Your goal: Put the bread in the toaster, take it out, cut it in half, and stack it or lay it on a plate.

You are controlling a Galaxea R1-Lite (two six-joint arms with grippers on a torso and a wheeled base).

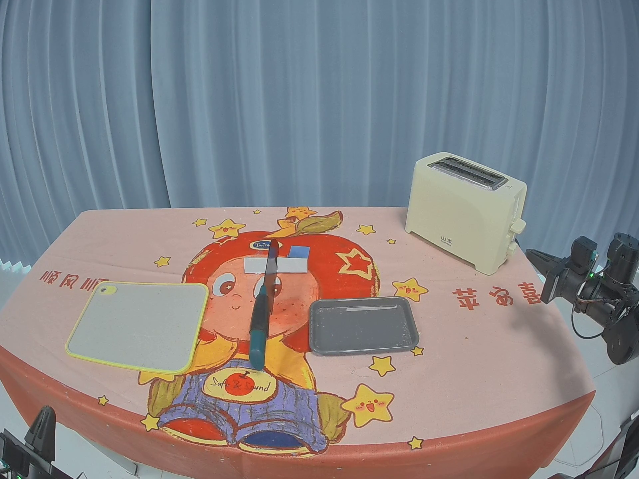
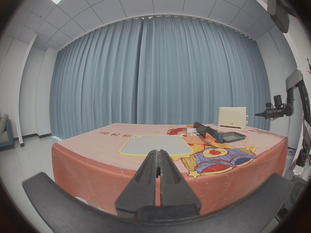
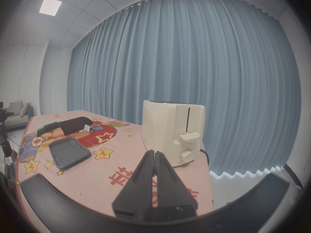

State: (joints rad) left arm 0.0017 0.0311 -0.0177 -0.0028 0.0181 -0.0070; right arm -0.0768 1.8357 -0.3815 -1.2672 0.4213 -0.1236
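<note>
The left fingers [image 2: 156,156] are closed on nothing and hang off the near edge of the worktop [image 2: 97,148]. Just ahead of them lies the board [image 2: 155,145]. Beyond it are the knife [image 2: 210,132] and the plate [image 2: 234,136]. The right fingers [image 3: 152,157] are also pressed together and empty, beside the worktop. The toaster [image 3: 168,127] stands upright close ahead of them.
</note>
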